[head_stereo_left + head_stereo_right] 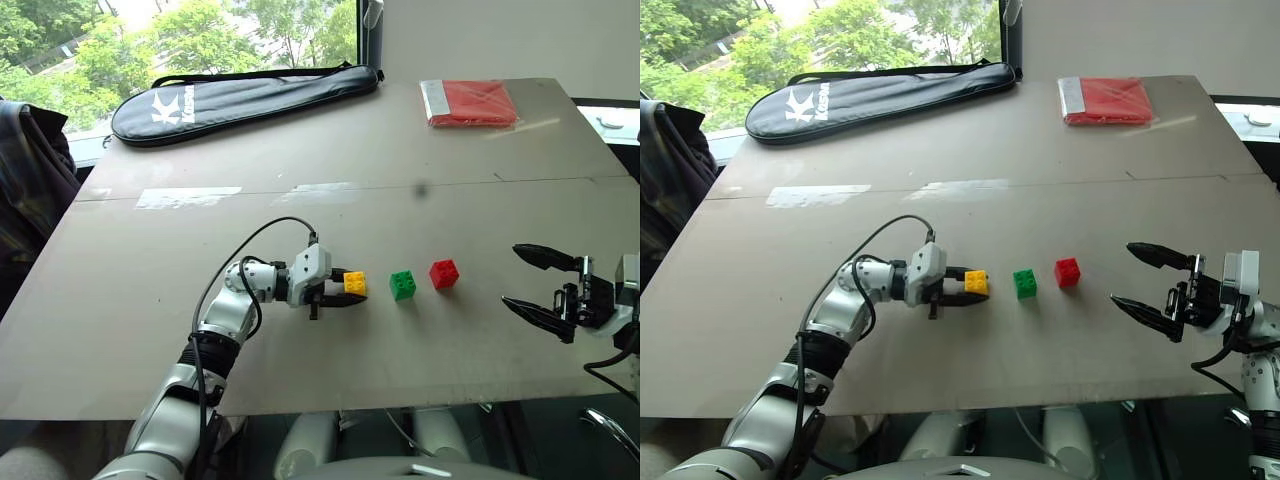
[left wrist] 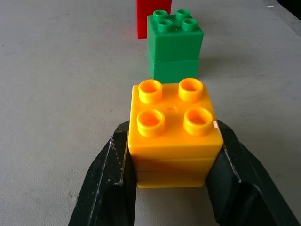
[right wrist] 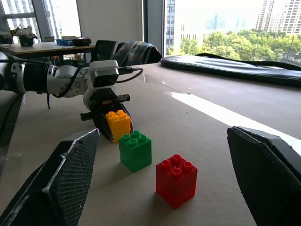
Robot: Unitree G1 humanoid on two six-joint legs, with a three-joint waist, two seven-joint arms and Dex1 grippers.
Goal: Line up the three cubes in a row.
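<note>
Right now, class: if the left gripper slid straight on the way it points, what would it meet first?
Probably the green cube: the left gripper, shut on the yellow cube, points at it, the red cube behind.

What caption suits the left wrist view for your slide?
Left gripper clamps the yellow cube on the table, green cube and red cube lined up beyond.

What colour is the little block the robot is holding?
Yellow. The small studded plastic cube sits clamped in the left tool, clearest in the left wrist view.
</note>
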